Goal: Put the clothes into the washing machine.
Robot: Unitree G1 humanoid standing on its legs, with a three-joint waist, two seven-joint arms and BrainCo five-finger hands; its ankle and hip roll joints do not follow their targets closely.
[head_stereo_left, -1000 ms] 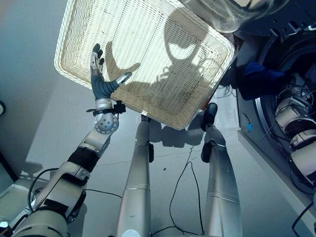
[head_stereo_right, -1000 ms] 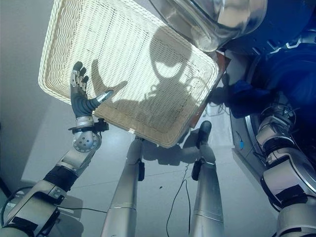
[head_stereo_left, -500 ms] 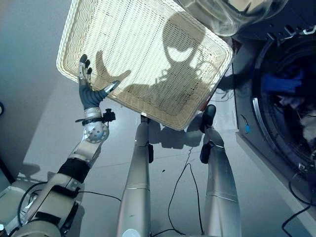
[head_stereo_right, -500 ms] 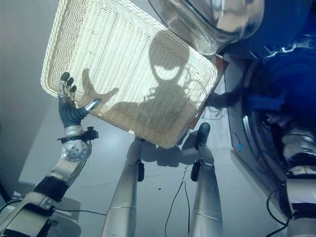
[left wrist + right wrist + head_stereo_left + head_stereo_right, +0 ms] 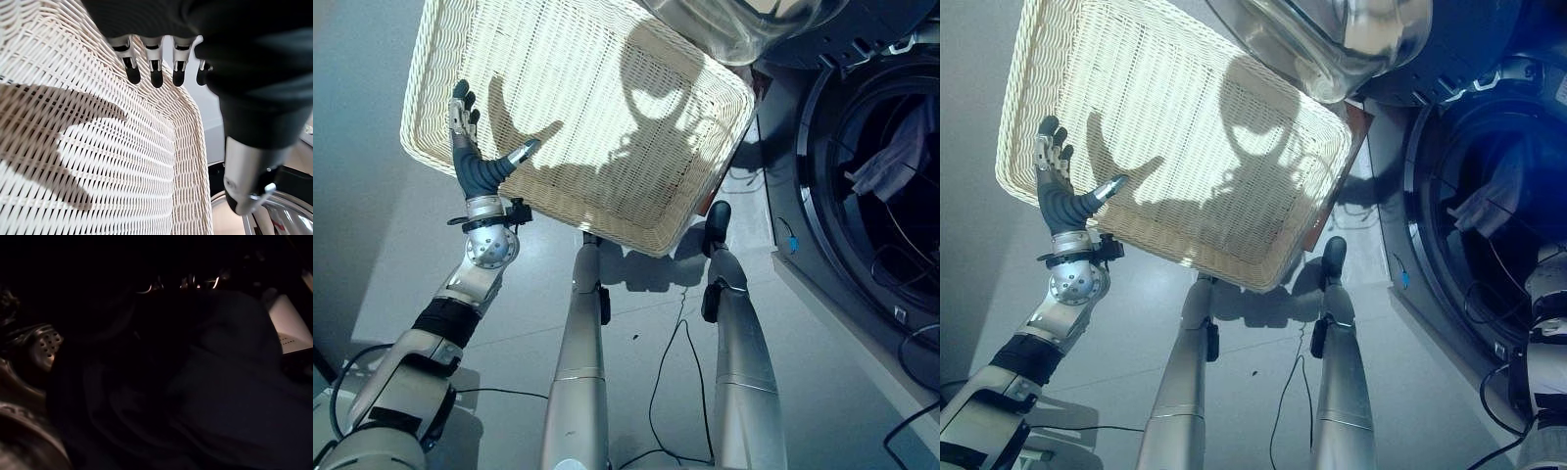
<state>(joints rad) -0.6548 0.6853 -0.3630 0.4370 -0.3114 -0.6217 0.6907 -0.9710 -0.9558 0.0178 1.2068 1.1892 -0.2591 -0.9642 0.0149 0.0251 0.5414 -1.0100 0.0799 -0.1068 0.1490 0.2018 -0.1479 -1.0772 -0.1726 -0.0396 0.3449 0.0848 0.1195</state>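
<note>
Left hand (image 5: 475,166) open, clothes (image 5: 891,162) well apart.

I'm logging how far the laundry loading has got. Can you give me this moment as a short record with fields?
basket: wicker basket in front of the robot, nothing in it
washing machine: drum opening at the robot's right, door swung open
clothes: pale cloth and dark cloth inside the drum
left hand: left hand open, fingers straight, over the basket's near rim
right hand: its wrist view looks onto dark cloth in the drum; fingers not readable
</note>
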